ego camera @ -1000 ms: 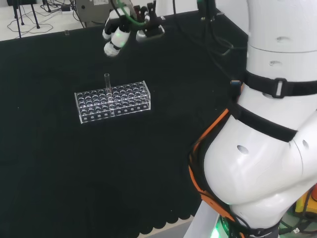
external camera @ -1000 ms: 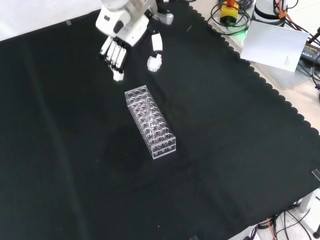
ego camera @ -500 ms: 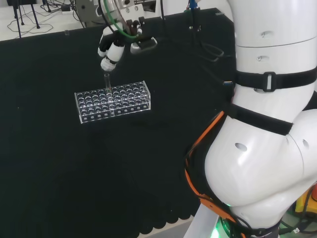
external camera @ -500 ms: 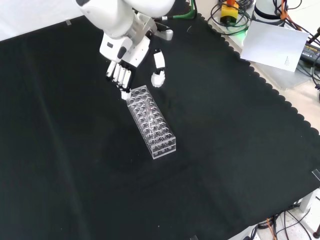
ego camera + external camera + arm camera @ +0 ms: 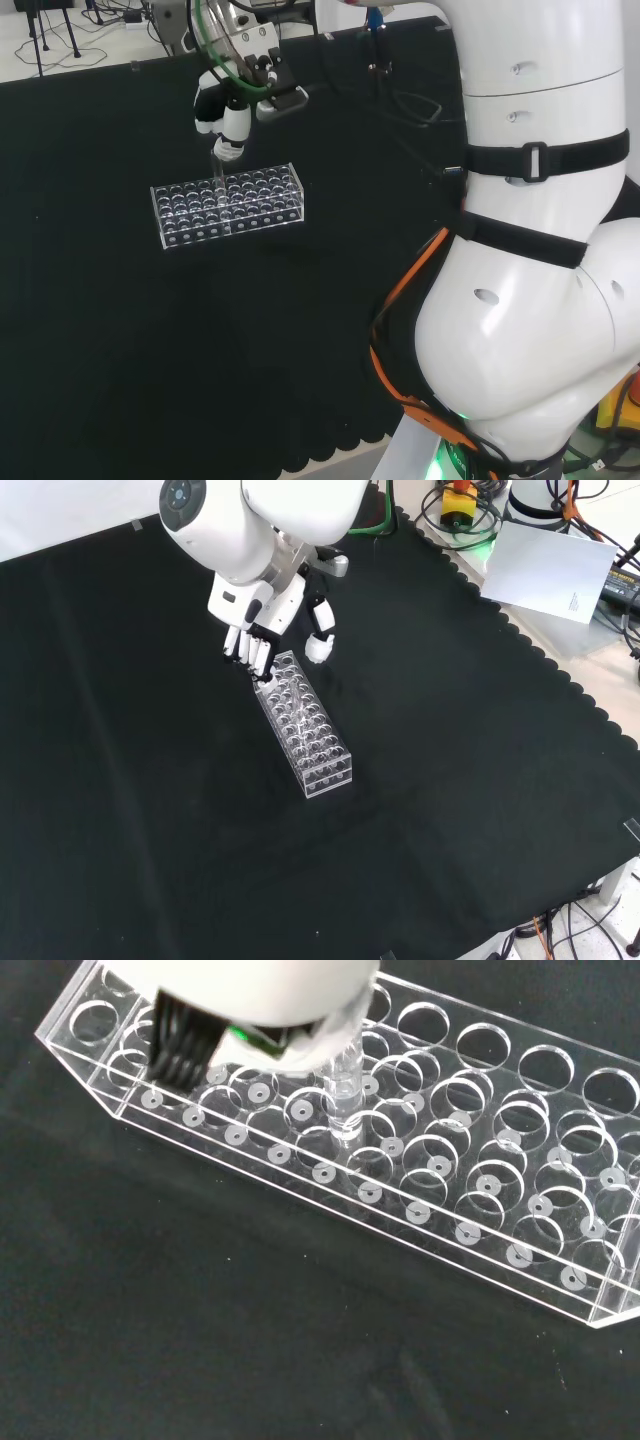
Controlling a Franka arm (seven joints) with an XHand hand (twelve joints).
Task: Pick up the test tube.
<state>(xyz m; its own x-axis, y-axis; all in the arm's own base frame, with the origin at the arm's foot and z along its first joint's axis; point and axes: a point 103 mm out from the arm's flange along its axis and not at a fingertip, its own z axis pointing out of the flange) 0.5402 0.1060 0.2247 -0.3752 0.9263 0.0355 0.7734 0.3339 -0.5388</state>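
Observation:
A clear test tube (image 5: 217,173) stands upright in a clear plastic rack (image 5: 230,226) with many holes, near the middle of the black cloth. In the wrist view the test tube (image 5: 345,1100) rises from a hole near the long side of the rack (image 5: 520,1260), and a blurred white part of the hand (image 5: 250,1000) sits right at its top. The hand (image 5: 226,118) hangs over the tube with fingers pointing down. In the front view the hand (image 5: 258,615) has straight fingers (image 5: 250,652) at the far end of the rack (image 5: 315,750), with the thumb (image 5: 320,645) held apart.
The arm's white links (image 5: 540,250) take up the right of the head view. Beyond the cloth's scalloped edge at the front view's upper right lie a white sheet (image 5: 555,570) and cables. Bare black cloth surrounds the rack.
The hand has come down and moved over the rack; its fingertips went from well clear of the tube to right above it. Rack and tube have not moved.

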